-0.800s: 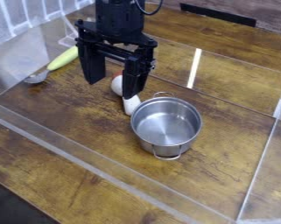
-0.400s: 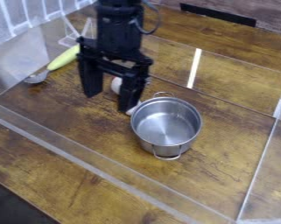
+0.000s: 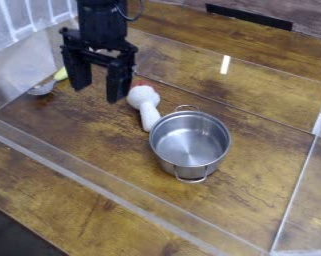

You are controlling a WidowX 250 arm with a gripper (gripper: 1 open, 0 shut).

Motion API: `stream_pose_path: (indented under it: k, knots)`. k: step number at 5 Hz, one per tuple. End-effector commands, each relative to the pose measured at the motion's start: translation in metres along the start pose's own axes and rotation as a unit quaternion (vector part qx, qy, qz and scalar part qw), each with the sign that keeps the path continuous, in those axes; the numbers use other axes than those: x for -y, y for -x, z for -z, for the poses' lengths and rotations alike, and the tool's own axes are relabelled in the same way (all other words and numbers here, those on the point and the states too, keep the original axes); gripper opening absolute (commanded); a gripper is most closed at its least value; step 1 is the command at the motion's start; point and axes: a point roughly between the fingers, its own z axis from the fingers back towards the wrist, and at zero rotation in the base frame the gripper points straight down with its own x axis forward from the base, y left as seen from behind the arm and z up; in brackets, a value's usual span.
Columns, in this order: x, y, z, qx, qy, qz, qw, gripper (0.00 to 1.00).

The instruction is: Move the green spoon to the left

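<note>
One camera angle to go on here, looking down at a dark wooden table with clear plastic walls fencing off the work area.

Biggest thing in the shot is the black robot arm coming down from the top left. Its gripper points straight down and the two black fingers are spread wide apart with nothing between them, so it's not holding anything. It hangs over the left part of the table, right in front of the spoon from this angle.

Next down is the shiny metal pot, sitting upright right of center, with small side handles. I can't see anything inside it.

Just up and left of the pot lies a white utensil with a rounded end that has a reddish bit toward the back. Its near tip is just beside the pot rim; can't tell if they actually touch.

Smallest is the green spoon. Only a sliver of its yellow-green handle peeks out just left of the left finger, and its silver bowl sits lower left by the plastic wall. It's flat on the table at the far left, well apart from the pot.
</note>
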Motion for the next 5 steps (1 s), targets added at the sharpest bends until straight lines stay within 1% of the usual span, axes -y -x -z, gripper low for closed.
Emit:
stream_pose_path:
  k: [1,2,3,5]
  knots:
    - [-0.032,-0.015,-0.016,0.042,-0.013,-0.019,0.9988,1.00]
    - [-0.052,-0.028,-0.012,0.059,-0.017,-0.028,0.9977,1.00]
    - [-0.067,-0.040,-0.006,0.070,-0.018,-0.029,0.9970,1.00]
    - [-0.078,-0.060,0.005,0.079,-0.015,-0.019,0.9966,1.00]
